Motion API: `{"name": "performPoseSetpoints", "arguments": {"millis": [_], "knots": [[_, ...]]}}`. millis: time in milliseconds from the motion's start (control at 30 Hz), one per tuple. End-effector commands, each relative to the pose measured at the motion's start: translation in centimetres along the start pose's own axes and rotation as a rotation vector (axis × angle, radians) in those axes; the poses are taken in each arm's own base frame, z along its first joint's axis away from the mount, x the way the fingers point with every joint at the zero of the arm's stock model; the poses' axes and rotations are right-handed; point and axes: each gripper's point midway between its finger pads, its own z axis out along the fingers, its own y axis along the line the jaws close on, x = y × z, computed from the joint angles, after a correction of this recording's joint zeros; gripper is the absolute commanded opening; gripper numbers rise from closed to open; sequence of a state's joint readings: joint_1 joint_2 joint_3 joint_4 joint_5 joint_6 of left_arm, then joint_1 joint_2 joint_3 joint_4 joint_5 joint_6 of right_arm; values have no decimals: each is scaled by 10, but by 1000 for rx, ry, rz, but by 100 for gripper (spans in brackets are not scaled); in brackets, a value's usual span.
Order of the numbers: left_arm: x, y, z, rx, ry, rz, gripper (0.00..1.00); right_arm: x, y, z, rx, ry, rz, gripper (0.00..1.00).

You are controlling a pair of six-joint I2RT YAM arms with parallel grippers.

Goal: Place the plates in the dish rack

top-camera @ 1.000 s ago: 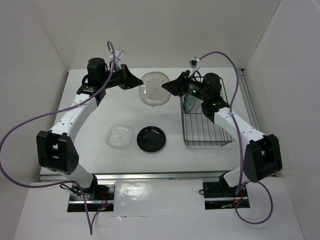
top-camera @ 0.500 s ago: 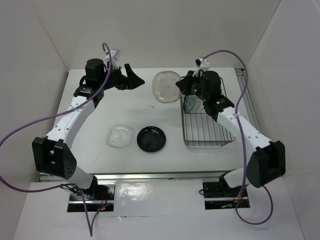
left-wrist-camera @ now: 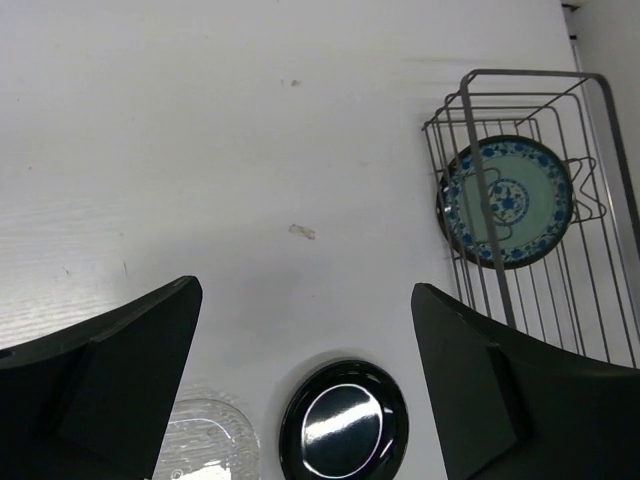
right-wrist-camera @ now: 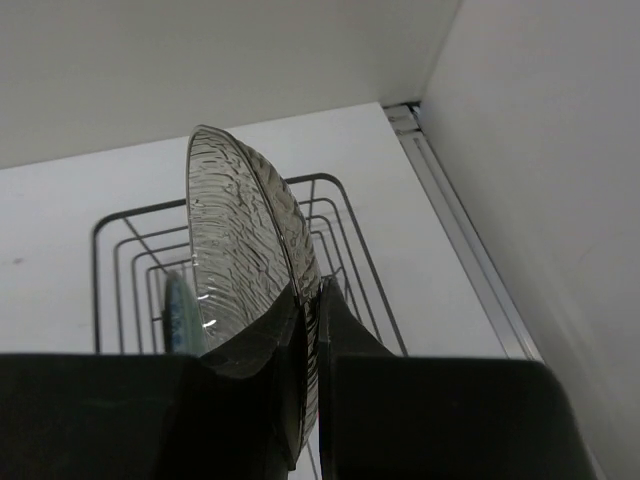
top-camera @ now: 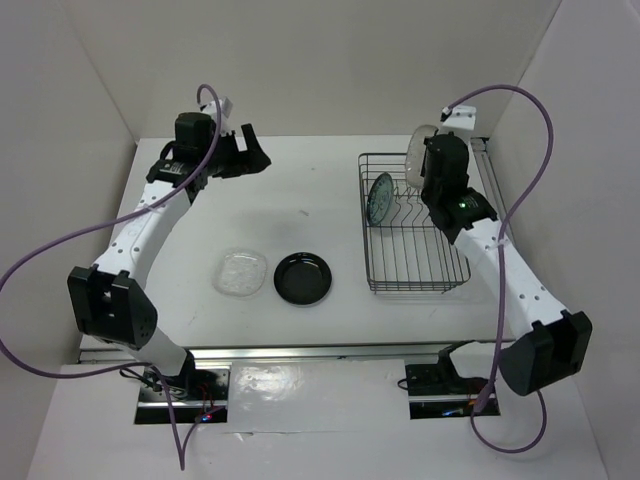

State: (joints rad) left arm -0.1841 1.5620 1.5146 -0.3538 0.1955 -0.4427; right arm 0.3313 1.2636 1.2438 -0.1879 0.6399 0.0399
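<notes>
Right claw [top-camera: 428,152]: clamped tight on the lower edge of the beige plate [right-wrist-camera: 235,240]; its two fingers [right-wrist-camera: 350,340] pinch the rim from both sides.
Beige plate: translucent and ribbed. It stands on edge and rises straight up out of the right claw, over the far end of the dish rack [top-camera: 415,270]. I cannot tell whether it touches the wires.
Dish rack: dark wire basket on the bench [top-camera: 300,215], directly beneath and ahead of the right claw, well to the right of the left claw [left-wrist-camera: 305,290].
Teal plate [left-wrist-camera: 507,200]: upright among the rack's prongs at its far left side. It sits just below and to the left of the right claw, and ahead and to the right of the left claw.
Left claw: spread wide with nothing between its fingers, held above the far left part of the bench and pointing towards the rack.
Black plate [top-camera: 303,277]: flat on the bench. In the left wrist view it lies below the gap of the left claw, and it is well apart from the right claw.
Clear glass plate [top-camera: 241,272]: flat on the bench, just beside the black plate on its left. In the left wrist view it is partly hidden behind the left claw's left finger.
</notes>
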Motion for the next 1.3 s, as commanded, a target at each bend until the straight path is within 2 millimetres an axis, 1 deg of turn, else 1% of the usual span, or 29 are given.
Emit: {"name": "performPoseSetpoints", "arguments": {"millis": [0, 33, 67, 100, 133, 167, 200, 233, 267, 367, 433, 500, 533, 633, 667, 733, 767, 800, 867, 900, 933, 1000, 1033, 1067, 1100, 1167, 1200, 1233, 1267], "knots": [[-8, 2, 0, -21, -7, 28, 100, 7, -13, 21, 94, 31, -53, 0], [-7, 0, 0, -10, -3, 28, 100, 12, -15, 26, 106, 45, -61, 0], [-8, 0, 2, -10, -3, 28, 100, 18, -12, 32, 106, 55, -69, 0], [-8, 0, 2, -10, -3, 28, 100, 18, -11, 32, 106, 55, -60, 0], [-6, 2, 6, -13, 6, 26, 100, 19, -12, 37, 106, 53, -54, 0], [-5, 0, 5, -1, 10, 26, 100, 27, -7, 41, 95, 65, -62, 0], [-4, -2, 5, 9, 14, 26, 100, 32, -8, 46, 97, 75, -57, 0], [-2, 0, 8, 6, 22, 24, 100, 36, -5, 48, 85, 86, -63, 0], [-2, 0, 8, 6, 22, 24, 100, 46, -1, 54, 87, 107, -68, 0], [-2, 0, 8, 6, 22, 24, 100, 58, 6, 60, 69, 132, -72, 0], [-2, 0, 8, 6, 22, 24, 100, 68, 11, 60, 42, 147, -67, 0], [-2, 0, 8, 6, 22, 24, 100, 70, 14, 63, 33, 148, -67, 0], [-2, 0, 8, 6, 22, 24, 100, 76, 16, 66, 34, 161, -65, 0], [-2, 0, 8, 6, 22, 24, 100, 82, 19, 68, 25, 172, -70, 0], [-2, 0, 8, 6, 22, 24, 100, 86, 22, 70, 12, 183, -75, 0], [-2, 0, 8, 6, 22, 24, 100, 84, 27, 69, 2, 175, -72, 0], [-2, 0, 8, 6, 22, 24, 100, 88, 28, 70, 3, 182, -77, 0], [-2, 0, 8, 6, 22, 24, 100, 92, 33, 70, -7, 189, -85, 0], [-2, 0, 8, 6, 22, 24, 100, 95, 32, 72, 6, 195, -91, 0], [-2, 0, 8, 6, 22, 24, 100, 95, 36, 70, -3, 194, -94, 0], [-2, 0, 8, 6, 22, 24, 100, 100, 36, 72, -2, 203, -100, 0], [-2, 0, 8, 6, 22, 24, 100, 98, 37, 73, -3, 196, -95, 0], [-2, 0, 8, 6, 22, 24, 100, 102, 42, 72, -11, 202, -102, 0], [-2, 0, 8, 6, 22, 24, 100, 102, 42, 72, -11, 202, -102, 0], [-2, 0, 8, 6, 22, 24, 100, 102, 47, 70, -23, 201, -106, 0], [-3, 2, 9, -4, 18, 24, 100, 111, 51, 72, -20, 216, -112, 2], [0, 3, 8, -8, 28, 22, 100, 111, 51, 72, -20, 216, -112, 3], [-5, 3, 7, -16, 14, 24, 100, 115, 55, 71, -17, 222, -123, 9], [0, 5, 10, -22, 32, 20, 100, 112, 54, 72, -8, 211, -118, 12]]}}
